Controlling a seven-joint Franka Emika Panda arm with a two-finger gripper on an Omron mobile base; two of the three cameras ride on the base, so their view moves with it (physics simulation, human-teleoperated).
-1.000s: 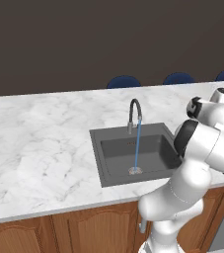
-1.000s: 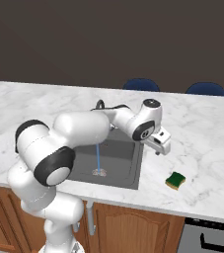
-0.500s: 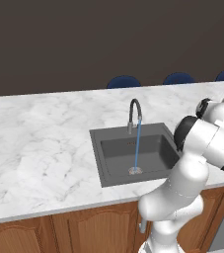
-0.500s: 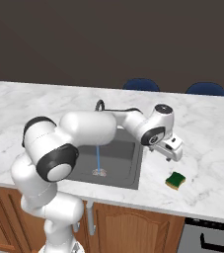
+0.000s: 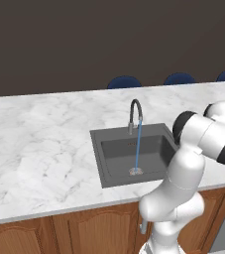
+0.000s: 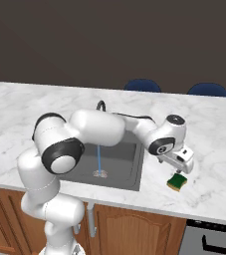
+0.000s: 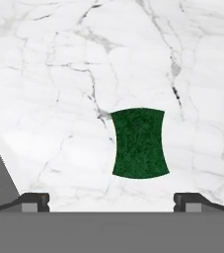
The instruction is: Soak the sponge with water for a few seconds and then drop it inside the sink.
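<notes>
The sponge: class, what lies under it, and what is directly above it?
The sponge lies flat on the white marble counter, right of the sink. The open gripper hangs above it. The counter patch beneath it is bare.

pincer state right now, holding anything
Pincer: open, holding nothing, above the sponge on the counter.

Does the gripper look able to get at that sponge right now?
Probably yes. The gripper hangs open just above the sponge, which lies flat on bare counter beside the sink, with nothing between them or crowding it.
</notes>
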